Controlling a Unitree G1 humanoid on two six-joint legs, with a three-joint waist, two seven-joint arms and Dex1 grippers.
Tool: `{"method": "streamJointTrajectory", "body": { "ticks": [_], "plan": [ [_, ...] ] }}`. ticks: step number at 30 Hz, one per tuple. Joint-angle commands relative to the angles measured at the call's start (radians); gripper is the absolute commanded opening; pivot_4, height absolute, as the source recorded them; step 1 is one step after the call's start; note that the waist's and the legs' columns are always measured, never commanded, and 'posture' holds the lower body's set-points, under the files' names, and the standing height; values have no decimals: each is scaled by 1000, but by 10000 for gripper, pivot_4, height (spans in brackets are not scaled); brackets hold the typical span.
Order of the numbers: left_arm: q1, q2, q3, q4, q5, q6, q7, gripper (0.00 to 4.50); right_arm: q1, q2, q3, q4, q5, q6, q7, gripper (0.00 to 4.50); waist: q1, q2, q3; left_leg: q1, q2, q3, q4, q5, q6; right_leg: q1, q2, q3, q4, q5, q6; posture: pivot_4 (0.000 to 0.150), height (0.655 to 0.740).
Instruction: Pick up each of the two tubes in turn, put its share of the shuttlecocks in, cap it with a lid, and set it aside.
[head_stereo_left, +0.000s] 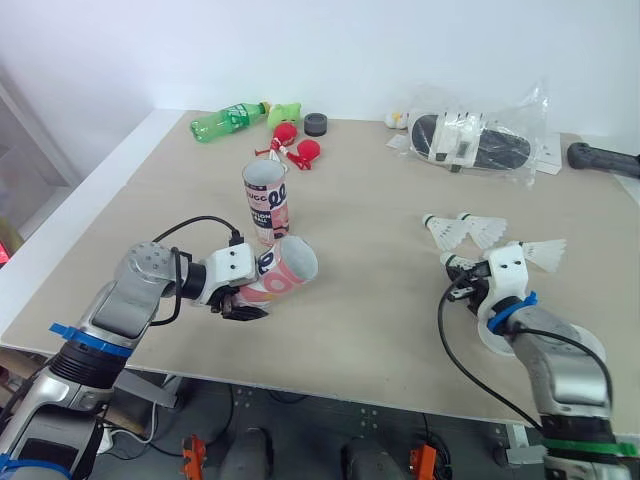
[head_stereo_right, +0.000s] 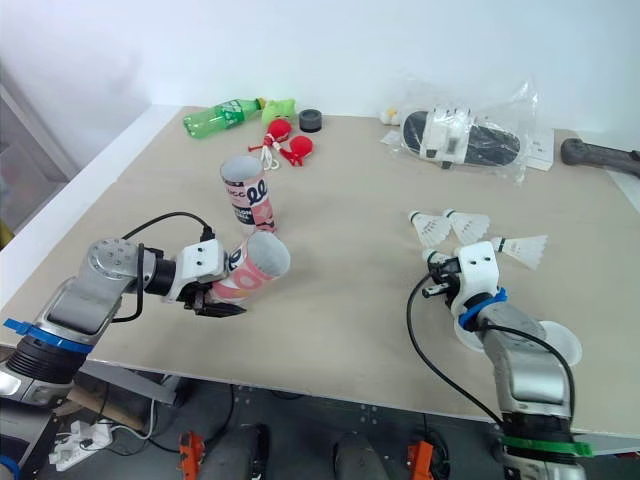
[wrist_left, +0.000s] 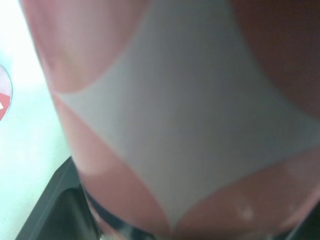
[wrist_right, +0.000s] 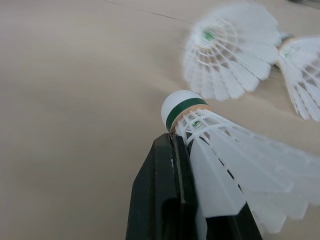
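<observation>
— Left end effector (head_stereo_left: 243, 308), what has it got?
— It is clenched round the pink tube (head_stereo_left: 285, 270), gripping the closed bottom end. That tube is tilted, its open mouth raised and turned toward the robot's right, close to the near edge of the tabletop (head_stereo_left: 380, 310). The left wrist view has the pink and white wall pressed right up against the lens.
— And the second tube (head_stereo_left: 265, 203)?
— Upright on the tabletop, mouth up, just behind the held one and slightly to its left. I cannot tell whether the two touch.
— Right end effector (head_stereo_left: 458, 268)?
— Closed on a shuttlecock (wrist_right: 210, 150). The right wrist view shows the cork with its green band at the tip of a black finger (wrist_right: 160, 200), and the feathers run back along it toward the wrist. It sits low over the tabletop, well to the right of both tubes.
— Other shuttlecocks?
— Two shuttlecocks (head_stereo_left: 445, 232) lie side by side just beyond the fingers, and a fourth shuttlecock (head_stereo_left: 543, 253) lies on its side beside the right wrist.
— Anything else about?
— A pale round disc (head_stereo_right: 560, 345) lies under the right forearm. Along the far edge sit a green bottle (head_stereo_left: 228, 121), red toys (head_stereo_left: 290, 140), a small black puck (head_stereo_left: 317, 124) and a clear plastic bag (head_stereo_left: 475, 140) with black and white gear inside.
</observation>
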Motion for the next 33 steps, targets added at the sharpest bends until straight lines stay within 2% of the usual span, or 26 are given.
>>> {"method": "streamJointTrajectory", "body": {
  "ticks": [1, 6, 10, 15, 18, 21, 26, 31, 32, 33],
  "plan": [
    [31, -17, -72, 28, 4, 2, -10, 33037, 1, -97, -66, -190, 118, 89, 99, 544, 0, 0, 0, 0, 0, 0, 0, 0, 0, 0, 0, 0, 0, 0, 0, 1500, 7400],
    [28, -23, -76, 41, 7, -9, -10, 33037, -99, -243, -57, -317, 263, 164, 243, 544, -1, 0, 0, 0, 0, -2, 0, 0, 0, 1, 0, -2, -1, 0, -1, 1500, 7400],
    [23, -31, -82, 58, 12, -21, -12, 33037, -301, -307, 88, -312, 271, 151, 338, 544, -2, 0, 0, 1, 0, -3, 0, 0, 1, 1, 0, -3, -2, 0, -1, 1500, 7400],
    [14, -42, -86, 76, 17, -34, -12, 33037, -586, -278, 346, -266, 206, 126, 458, 544, 0, 0, 0, 0, 1, -3, -1, 0, 1, 1, -3, -8, -7, -1, -2, 1500, 7400],
    [13, -46, -86, 77, 19, -36, -10, 33037, -703, -236, 486, -232, 139, 88, 522, 544, 3, 1, 0, -1, 1, -2, -1, 1, 1, 1, -6, -10, -10, 0, -2, 1500, 7400],
    [28, -42, -78, 55, 17, -25, -3, 33037, -750, -206, 607, -213, 52, 47, 559, 544, 7, 0, 0, -3, 0, -2, -1, 1, 1, 3, -8, -14, -12, 0, -3, 1500, 7400],
    [52, -36, -69, 25, 13, -8, 9, 33037, -763, -163, 717, -169, -64, -10, 586, 544, 7, 0, 0, -5, -1, -2, -2, 0, 2, 3, -9, -16, -12, 0, -5, 1500, 7400],
    [69, -33, -65, 3, 7, 7, 22, 33037, -780, -114, 708, -152, -73, -20, 616, 544, 6, 0, 0, -5, 0, -3, -2, 1, 2, 4, -8, -18, -12, 0, -4, 1500, 7400],
    [72, -32, -65, 2, 7, 8, 24, 33037, -786, -111, 698, -151, -68, -17, 626, 7348, 6, 0, 0, -5, 0, -3, -2, 1, 2, 4, -8, -18, -12, 0, -4, 1500, 7400],
    [74, -31, -64, 0, 6, 9, 26, 33037, -791, -109, 688, -150, -64, -16, 636, 9075, 6, 0, 0, -5, 0, -4, -2, 1, 2, 4, -8, -18, -12, 0, -4, 1500, 7400]
  ]
}}
